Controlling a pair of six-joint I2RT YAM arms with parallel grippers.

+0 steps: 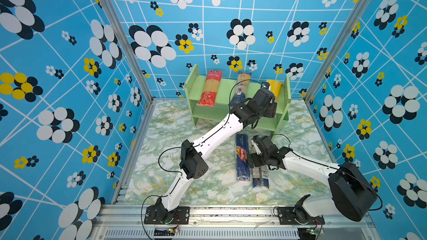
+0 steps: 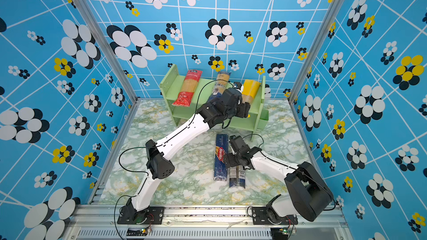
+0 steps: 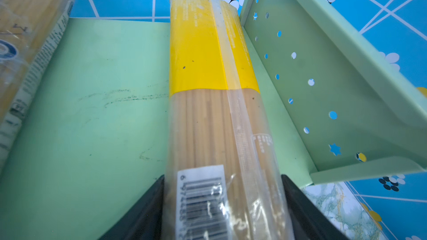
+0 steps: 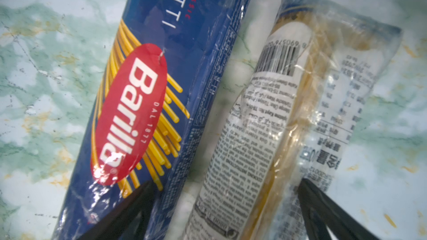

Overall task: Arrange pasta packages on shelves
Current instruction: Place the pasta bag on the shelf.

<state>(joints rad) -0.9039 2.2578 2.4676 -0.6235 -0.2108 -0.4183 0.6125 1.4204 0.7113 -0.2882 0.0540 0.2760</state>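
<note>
Left gripper (image 3: 222,176) is pinching the long yellow-topped clear spaghetti pack (image 3: 208,111) from both sides. The pack is lying on the top tier of the pale green two-tier wooden shelf (image 1: 225,88), at its 3 o'clock end. The red plastic spaghetti pack (image 1: 210,88) and the clear navy-ended spaghetti pack (image 1: 241,86) are sitting toward 9 o'clock. Right gripper (image 4: 225,181), jaws spread wide, is hovering over the clear navy-and-white-labelled pack (image 4: 265,111) on the green marbled tabletop (image 1: 173,123). The dark blue Barilla pack (image 1: 242,158) is lying just at its 9 o'clock.
</note>
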